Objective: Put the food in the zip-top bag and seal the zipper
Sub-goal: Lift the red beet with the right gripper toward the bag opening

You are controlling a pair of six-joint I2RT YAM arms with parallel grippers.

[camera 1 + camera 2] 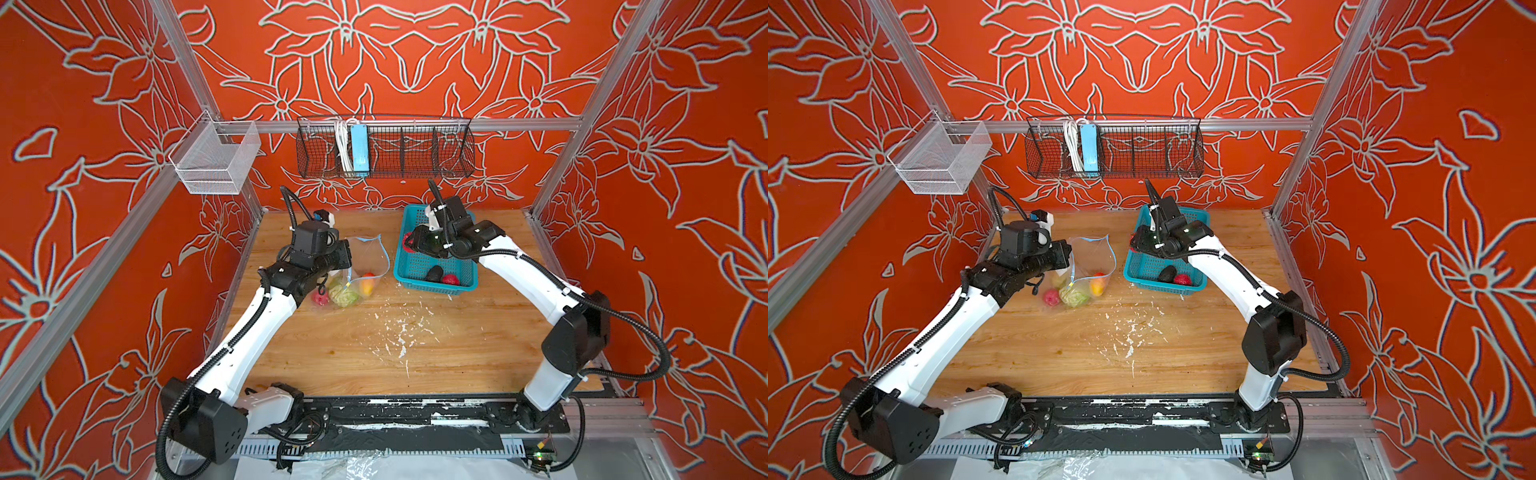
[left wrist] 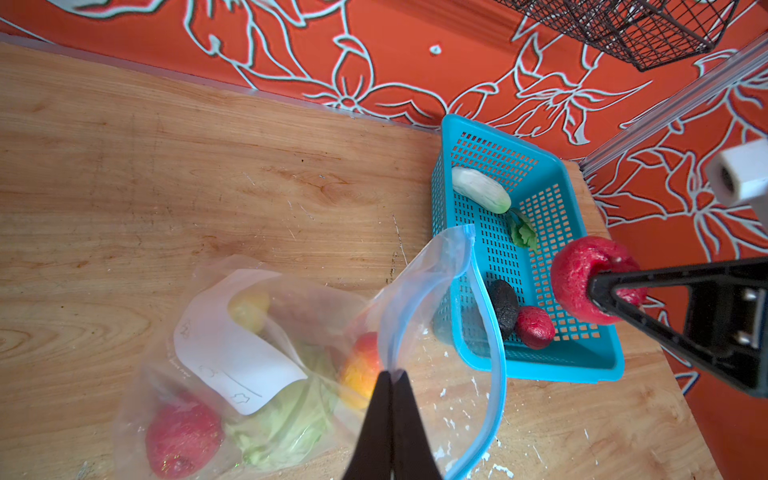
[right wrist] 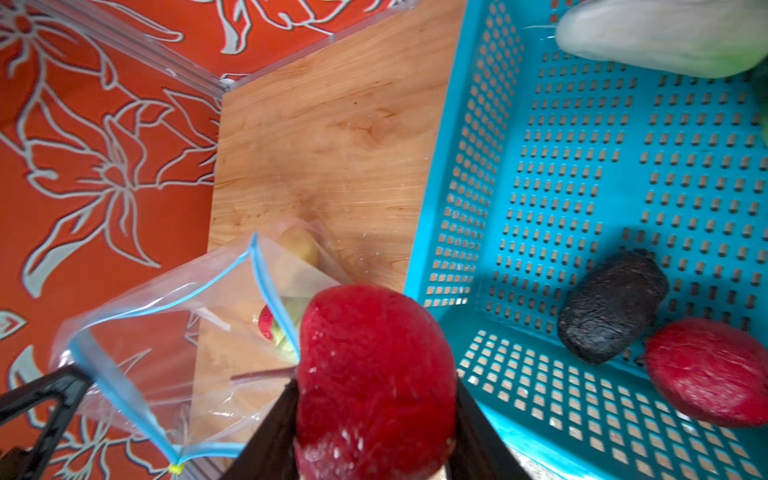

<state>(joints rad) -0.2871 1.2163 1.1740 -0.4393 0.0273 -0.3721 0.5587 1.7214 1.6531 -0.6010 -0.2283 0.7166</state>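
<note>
Starting at the front edge, the bench (image 1: 374, 365) lies bare and open between the two arms, marked only by white flecks (image 1: 401, 332). Beyond them the zip-top bag (image 1: 365, 257) sits left of centre with its mouth lifted and gaping, just beside the teal basket (image 1: 436, 286). The left gripper (image 2: 391, 376) is pinched together on one side of the mouth edge, along which runs the blue zipper (image 2: 496, 353), with its yellow slider tab (image 3: 176, 468) at one end. A white label (image 2: 237, 357) carries faint pen marks too thin to read. Inside the bag lie a cabbage (image 2: 282, 428), a pepper (image 2: 359, 374), a potato (image 2: 249, 309) and a bagged red fruit (image 2: 183, 432). The right gripper (image 3: 376, 399) is clamped on a held red fruit (image 3: 374, 353) over the basket's edge nearest the bag. An avocado (image 2: 503, 305), a basket red fruit (image 2: 535, 327) and a white radish (image 2: 480, 189) lie in the basket. On the back rail hangs a black wire basket (image 1: 415, 153) holding a power strip (image 1: 359, 149), and on the left side rail a white mesh basket (image 1: 216, 160)
</note>
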